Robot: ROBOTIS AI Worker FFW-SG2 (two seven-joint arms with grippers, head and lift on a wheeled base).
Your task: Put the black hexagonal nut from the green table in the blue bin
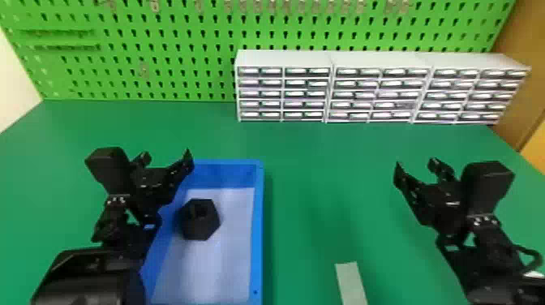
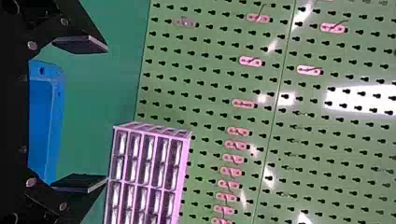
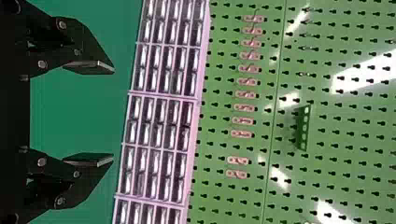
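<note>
1. Head view: green table (image 1: 308, 154) runs across the work area; biggest thing I can see from here.
2. Green pegboard (image 1: 170, 61) stands upright along the back edge of the table, with rows of keyhole slots.
3. Three white drawer units (image 1: 284, 59) sit side by side at the back, right of centre, in front of the board. Each is two columns by five rows.
4. Blue bin (image 1: 258, 227) is on the table, left of centre, and runs out of the bottom edge. Blue walls, pale floor. Left arm covers part of its left side.
5. Left gripper (image 1: 166, 155) is at the bin's far left corner. Fingers spread wide, nothing held; left wrist view shows the same broad gap.
6. Right gripper (image 1: 415, 162) hangs above the table on the right, well apart from the bin. Only part open and empty; right wrist view agrees.
7. Black hexagonal nut (image 1: 200, 221) is inside the bin, near the left wall, clear of both grippers. Can't tell if it touches that wall.
8. Pale strip (image 1: 350, 284) lies on the table between the bin and the right arm, running off the bottom edge. Can't tell what it is.
9. Small hangers (image 1: 154, 5) sit in a row near the top of the board.
</note>
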